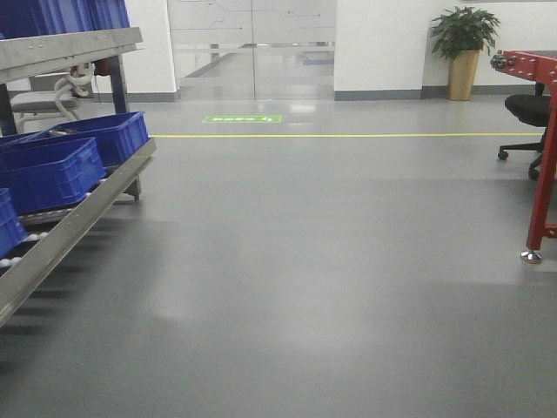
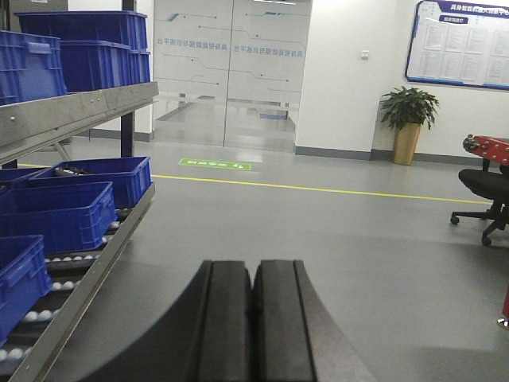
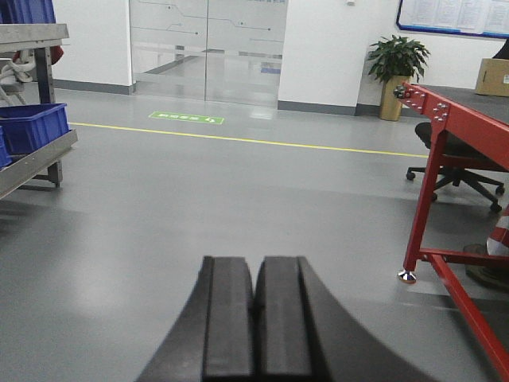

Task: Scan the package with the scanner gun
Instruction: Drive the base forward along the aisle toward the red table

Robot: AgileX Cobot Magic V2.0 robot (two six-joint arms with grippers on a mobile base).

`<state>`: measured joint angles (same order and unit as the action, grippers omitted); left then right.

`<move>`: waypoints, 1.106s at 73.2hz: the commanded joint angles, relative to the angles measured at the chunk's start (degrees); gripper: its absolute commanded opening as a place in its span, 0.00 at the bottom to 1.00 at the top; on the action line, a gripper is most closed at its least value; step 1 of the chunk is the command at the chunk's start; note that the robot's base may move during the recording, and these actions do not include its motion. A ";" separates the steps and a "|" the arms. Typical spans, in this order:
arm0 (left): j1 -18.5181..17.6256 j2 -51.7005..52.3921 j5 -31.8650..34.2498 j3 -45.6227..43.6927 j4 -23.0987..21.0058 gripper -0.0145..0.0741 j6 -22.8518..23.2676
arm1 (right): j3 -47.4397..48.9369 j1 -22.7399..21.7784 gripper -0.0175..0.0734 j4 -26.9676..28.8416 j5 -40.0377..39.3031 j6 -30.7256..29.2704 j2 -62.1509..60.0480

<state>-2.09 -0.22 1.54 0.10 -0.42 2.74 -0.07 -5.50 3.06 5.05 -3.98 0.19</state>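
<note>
The scanner gun is out of view in all three views. A tan cardboard box (image 3: 495, 77) sits at the far end of the red table (image 3: 445, 111), cut off by the frame edge. I cannot tell whether it is the package. My left gripper (image 2: 253, 264) hangs over bare grey floor, shut, its black fingers pressed together with nothing between them. My right gripper (image 3: 255, 260) is also shut and empty, over the floor to the left of the red table's leg.
A metal roller rack (image 1: 83, 218) with several blue crates (image 1: 52, 170) runs along the left. The red table frame (image 1: 544, 174) and a black office chair (image 1: 528, 113) stand at the right. A potted plant (image 1: 464, 52) and glass doors (image 1: 252, 43) are at the far wall.
</note>
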 commanded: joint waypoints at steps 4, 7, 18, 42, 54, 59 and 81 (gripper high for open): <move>0.18 0.22 0.83 -0.10 -0.35 0.04 -0.15 | 0.07 0.16 0.01 -0.31 -0.94 -0.05 -0.19; 0.18 0.22 0.83 -0.10 -0.35 0.04 -0.15 | 0.07 0.16 0.01 -0.31 -0.94 -0.05 -0.19; 0.18 0.22 0.83 -0.10 -0.35 0.04 -0.15 | 0.07 0.16 0.01 -0.31 -0.94 -0.05 -0.19; 0.18 0.22 0.83 -0.10 -0.35 0.04 -0.15 | 0.07 0.16 0.01 -0.31 -0.94 -0.05 -0.19; 0.18 0.22 0.83 -0.10 -0.35 0.04 -0.15 | 0.07 0.16 0.01 -0.31 -0.94 -0.05 -0.19; 0.18 0.22 0.83 -0.10 -0.35 0.04 -0.15 | 0.07 0.16 0.01 -0.31 -0.94 -0.05 -0.19; 0.18 0.22 0.83 -0.10 -0.35 0.04 -0.15 | 0.07 0.16 0.01 -0.31 -0.94 -0.05 -0.19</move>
<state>-2.09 -0.22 1.54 0.10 -0.42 2.74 -0.07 -5.50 3.06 5.05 -3.98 0.19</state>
